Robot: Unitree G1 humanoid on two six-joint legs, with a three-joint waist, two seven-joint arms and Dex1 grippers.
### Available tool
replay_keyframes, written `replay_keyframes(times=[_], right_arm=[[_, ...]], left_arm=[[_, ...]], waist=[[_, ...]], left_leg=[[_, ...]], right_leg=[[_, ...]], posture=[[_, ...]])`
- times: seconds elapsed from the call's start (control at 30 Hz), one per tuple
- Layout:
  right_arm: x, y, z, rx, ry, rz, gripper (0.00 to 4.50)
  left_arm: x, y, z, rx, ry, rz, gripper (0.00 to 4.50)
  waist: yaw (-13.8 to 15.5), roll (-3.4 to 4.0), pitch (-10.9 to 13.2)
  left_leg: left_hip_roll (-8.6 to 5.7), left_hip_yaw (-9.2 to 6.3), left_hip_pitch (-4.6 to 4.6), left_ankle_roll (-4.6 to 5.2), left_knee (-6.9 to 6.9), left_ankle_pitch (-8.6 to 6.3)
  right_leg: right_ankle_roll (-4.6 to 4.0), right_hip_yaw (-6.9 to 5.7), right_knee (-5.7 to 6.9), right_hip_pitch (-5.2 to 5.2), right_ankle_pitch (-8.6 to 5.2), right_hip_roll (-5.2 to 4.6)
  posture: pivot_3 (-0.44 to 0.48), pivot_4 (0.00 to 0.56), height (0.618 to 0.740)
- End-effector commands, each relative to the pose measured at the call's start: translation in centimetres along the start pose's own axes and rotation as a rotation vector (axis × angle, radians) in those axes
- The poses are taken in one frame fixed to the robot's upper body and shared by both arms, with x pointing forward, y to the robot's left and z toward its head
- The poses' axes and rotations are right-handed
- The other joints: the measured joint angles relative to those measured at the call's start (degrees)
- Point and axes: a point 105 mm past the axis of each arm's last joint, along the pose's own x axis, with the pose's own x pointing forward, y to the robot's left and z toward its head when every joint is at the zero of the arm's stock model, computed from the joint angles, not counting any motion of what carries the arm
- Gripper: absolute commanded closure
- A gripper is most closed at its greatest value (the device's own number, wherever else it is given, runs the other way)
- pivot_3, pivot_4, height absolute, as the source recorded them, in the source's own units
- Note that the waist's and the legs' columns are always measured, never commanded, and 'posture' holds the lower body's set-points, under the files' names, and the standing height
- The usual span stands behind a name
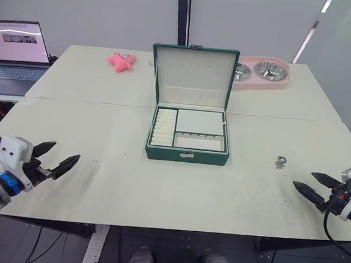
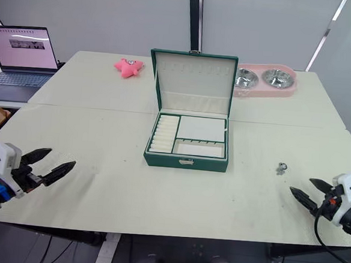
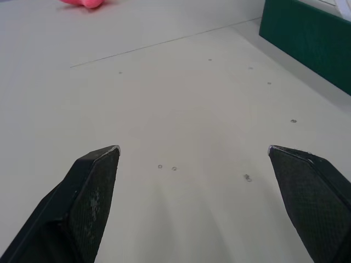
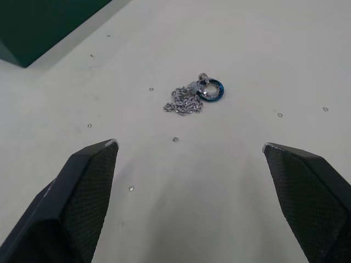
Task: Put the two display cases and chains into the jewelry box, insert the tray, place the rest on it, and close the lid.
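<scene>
Both tools gape wide — the right tool (image 4: 189,148) faces a chain (image 4: 193,97) on the table (image 1: 130,182); the left tool (image 1: 58,157) is empty.

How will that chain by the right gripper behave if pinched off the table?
The chain lies bunched in a loose heap, so it is probably limp and will dangle from a pinch. It looks small and light, lying flat on the table, so wide fingers may slip over it. Its ring end seems the firmest hold.
</scene>
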Motion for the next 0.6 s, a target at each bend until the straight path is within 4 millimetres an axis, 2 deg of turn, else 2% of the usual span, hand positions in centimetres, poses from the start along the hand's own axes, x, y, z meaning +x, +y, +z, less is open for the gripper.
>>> replay_keyframes(times=[0.03,0.27,0.6], right_arm=[[-1.3,-1.1,0.5,-0.039,-0.020,-0.049,0.02],[-1.0,-1.5,-0.3,-0.043,-0.006,-0.058,0.02],[-0.3,-1.8,-0.7,-0.052,-0.008,-0.056,0.02]], left_arm=[[-1.1,1.2,0.7,0.035,-0.020,0.042,0.00],[-1.5,0.7,-0.3,0.016,-0.008,0.054,0.00],[-1.9,0.4,-0.7,0.006,-0.005,0.064,0.00]], waist=[[0.0,0.00,0.0],[0.0,0.00,0.0],[0.0,0.00,0.0]], left_leg=[[0.00,0.00,0.00,0.00,0.00,0.00],[0.01,0.01,0.01,0.00,0.00,0.00],[0.01,0.01,0.03,0.00,0.01,0.00]], right_leg=[[0.00,0.00,0.00,0.01,0.00,0.00],[0.00,0.01,0.01,0.00,0.00,0.00],[0.00,0.01,0.02,0.02,0.00,0.00]], posture=[[0.000,0.150,0.740],[0.000,0.150,0.740],[0.000,0.150,0.740]])
